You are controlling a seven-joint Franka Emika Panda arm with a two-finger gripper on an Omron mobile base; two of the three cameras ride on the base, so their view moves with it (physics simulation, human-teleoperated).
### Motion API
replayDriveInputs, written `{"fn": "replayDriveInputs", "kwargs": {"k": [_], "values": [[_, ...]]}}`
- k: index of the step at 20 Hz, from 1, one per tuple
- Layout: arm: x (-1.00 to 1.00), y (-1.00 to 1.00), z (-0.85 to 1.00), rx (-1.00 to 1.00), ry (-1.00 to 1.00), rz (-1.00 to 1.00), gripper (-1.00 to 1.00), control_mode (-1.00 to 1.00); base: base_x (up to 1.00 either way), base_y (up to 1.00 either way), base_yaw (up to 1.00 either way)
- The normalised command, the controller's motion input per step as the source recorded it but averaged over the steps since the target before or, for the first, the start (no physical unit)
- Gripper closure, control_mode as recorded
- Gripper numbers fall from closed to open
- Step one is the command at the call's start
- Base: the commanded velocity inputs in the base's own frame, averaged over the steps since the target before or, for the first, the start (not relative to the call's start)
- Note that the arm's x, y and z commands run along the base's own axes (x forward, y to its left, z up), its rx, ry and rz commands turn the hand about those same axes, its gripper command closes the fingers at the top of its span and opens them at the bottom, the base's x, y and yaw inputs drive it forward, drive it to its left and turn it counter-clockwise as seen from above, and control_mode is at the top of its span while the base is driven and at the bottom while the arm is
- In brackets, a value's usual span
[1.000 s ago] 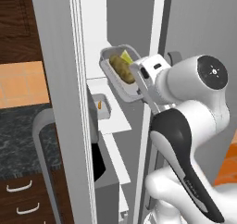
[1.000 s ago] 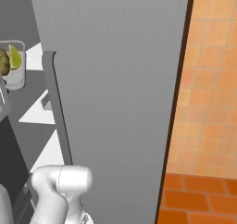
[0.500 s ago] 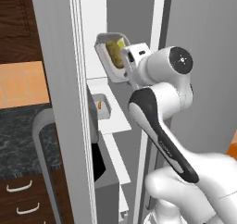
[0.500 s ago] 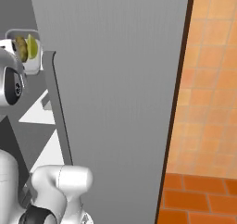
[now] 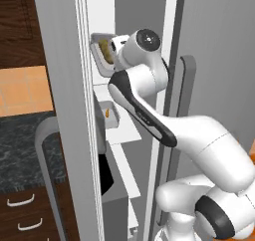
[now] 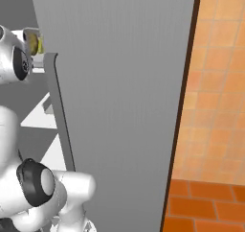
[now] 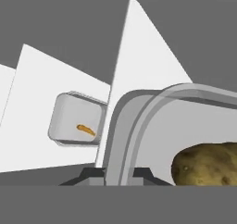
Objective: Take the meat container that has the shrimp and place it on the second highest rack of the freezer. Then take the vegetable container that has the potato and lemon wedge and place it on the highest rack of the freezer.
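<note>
At left of the hand view, the meat container (image 7: 77, 120) with its shrimp (image 7: 86, 130) sits on a freezer shelf (image 7: 46, 135). At right, my gripper (image 7: 118, 173) is pinched nearly closed on the vegetable container (image 7: 139, 126) rim, potato (image 7: 208, 165) inside. I judge the tub rigid, light and smooth, so I hold the wall.

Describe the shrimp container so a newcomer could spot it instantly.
Look inside the open freezer, the narrow white compartment of the grey fridge. On a white shelf below the raised tool sits a small grey container. Unlike the held container with the potato, it holds one thin orange shrimp.
</note>
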Motion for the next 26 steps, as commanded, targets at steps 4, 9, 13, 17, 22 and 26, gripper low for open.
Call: {"fn": "replayDriveInputs", "kwargs": {"k": [4,9,13,17,22,26], "values": [[0.92,0.17,-0.02,0.0,0.06,0.0,1.0,-1.0,0.0,0.0,0.0],[0.87,0.24,-0.2,-0.02,0.05,0.0,1.0,-1.0,0.0,0.0,0.0],[0.85,0.37,-0.52,-0.08,0.05,0.0,1.0,-1.0,0.0,0.0,0.0],[0.79,0.46,-0.66,-0.11,0.06,0.0,1.0,-1.0,0.0,0.0,0.0],[-0.05,0.12,-0.64,-0.02,-0.15,-0.02,-1.0,-1.0,0.0,0.0,0.0],[-0.24,-0.3,-0.56,0.11,-0.41,-0.05,-1.0,-1.0,0.0,0.0,0.0]]}}
